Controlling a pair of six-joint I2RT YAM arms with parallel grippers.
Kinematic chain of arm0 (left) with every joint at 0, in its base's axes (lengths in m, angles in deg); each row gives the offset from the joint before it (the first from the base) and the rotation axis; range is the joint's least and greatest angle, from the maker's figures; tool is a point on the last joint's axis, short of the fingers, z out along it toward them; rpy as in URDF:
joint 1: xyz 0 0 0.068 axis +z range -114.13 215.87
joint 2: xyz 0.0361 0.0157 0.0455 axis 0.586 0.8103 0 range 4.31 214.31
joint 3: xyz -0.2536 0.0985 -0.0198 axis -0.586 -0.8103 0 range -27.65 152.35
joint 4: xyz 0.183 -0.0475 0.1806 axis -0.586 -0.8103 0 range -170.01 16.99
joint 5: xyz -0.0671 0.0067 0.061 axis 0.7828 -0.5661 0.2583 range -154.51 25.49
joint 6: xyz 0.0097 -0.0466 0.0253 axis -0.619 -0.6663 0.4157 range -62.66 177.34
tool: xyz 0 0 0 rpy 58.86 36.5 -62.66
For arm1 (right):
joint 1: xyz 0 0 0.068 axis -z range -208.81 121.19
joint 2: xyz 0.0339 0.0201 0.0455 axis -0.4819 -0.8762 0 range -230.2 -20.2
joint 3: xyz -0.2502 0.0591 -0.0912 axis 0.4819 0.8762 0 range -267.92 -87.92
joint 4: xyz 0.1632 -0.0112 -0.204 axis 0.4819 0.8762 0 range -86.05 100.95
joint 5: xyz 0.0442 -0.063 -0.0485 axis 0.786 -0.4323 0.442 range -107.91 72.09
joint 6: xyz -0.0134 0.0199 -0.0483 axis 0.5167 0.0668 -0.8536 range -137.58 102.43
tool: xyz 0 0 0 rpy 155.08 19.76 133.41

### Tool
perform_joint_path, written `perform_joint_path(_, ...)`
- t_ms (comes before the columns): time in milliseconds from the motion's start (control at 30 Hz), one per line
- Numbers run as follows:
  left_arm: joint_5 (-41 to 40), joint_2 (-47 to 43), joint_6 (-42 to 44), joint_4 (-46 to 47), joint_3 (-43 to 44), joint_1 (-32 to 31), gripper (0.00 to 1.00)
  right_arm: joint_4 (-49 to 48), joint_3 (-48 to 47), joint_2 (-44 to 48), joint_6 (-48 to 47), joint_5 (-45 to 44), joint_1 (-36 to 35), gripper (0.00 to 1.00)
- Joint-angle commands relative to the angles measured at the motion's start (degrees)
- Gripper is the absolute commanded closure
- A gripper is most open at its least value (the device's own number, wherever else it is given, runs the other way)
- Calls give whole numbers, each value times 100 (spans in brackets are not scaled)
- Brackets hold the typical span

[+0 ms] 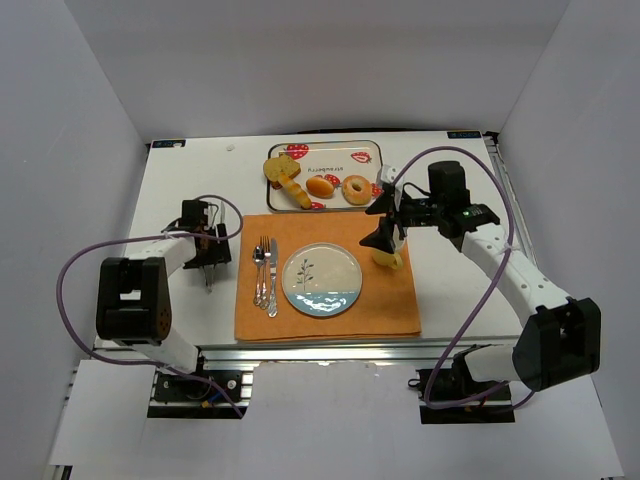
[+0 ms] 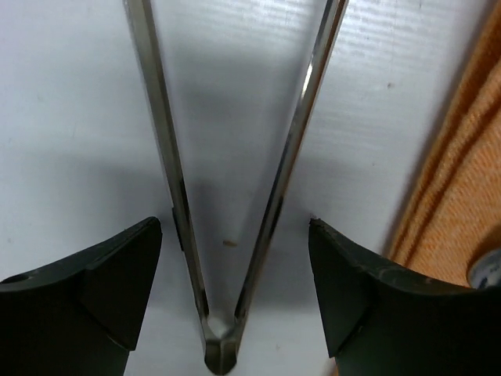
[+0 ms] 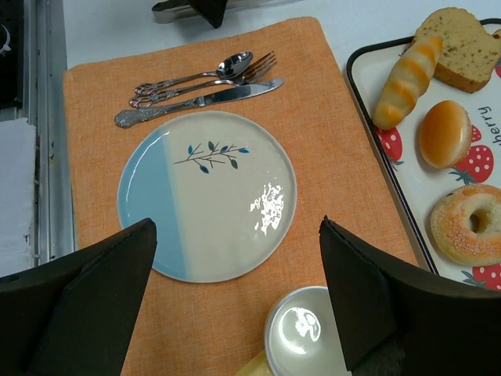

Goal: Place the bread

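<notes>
While our right gripper [image 3: 237,235] hangs wide open and empty over the orange placemat [image 3: 337,133], near the plate [image 3: 207,192] and above the yellow cup [image 1: 392,260], the bread [image 3: 470,223] lies on the strawberry-print tray [image 3: 413,192], just beside the round bun [image 3: 445,133]. Our left gripper [image 2: 235,227] is spread open around metal tongs [image 2: 167,157] on the white table [image 2: 70,102]; its pads seem not to touch them.

1 orange cloth placemat [image 1: 390,300], 1 white-and-blue round plate [image 1: 321,280], 3 silver cutlery pieces [image 3: 200,100], 1 strawberry-print tray [image 1: 335,165], 4 breads [image 3: 445,133] including 1 golden ring-shaped bagel [image 3: 454,231], 1 yellow cup [image 1: 393,261], 1 steel tongs [image 2: 168,157].
</notes>
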Motion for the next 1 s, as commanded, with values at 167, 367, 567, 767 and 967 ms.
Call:
perform_joint_path(167, 632, 767, 264, 898, 123, 403, 40, -139, 39, 191, 29, -60, 103, 11)
perform_joint_path(367, 685, 662, 221, 1013, -96, 464, 70, -148, 21, 209, 29, -77, 217, 11)
perform_joint_path(567, 1228, -488, -497, 820, 367, 430, 93, -192, -23, 227, 38, -95, 436, 11)
perform_joint_path(767, 2371, -1306, -2254, 1214, 861, -209, 80, -289, -119, 191, 3, -78, 709, 11)
perform_joint_path(967, 2583, -1264, -3329, 2180, 879, -1405, 68, -482, -146, 112, 99, 2, 964, 11)
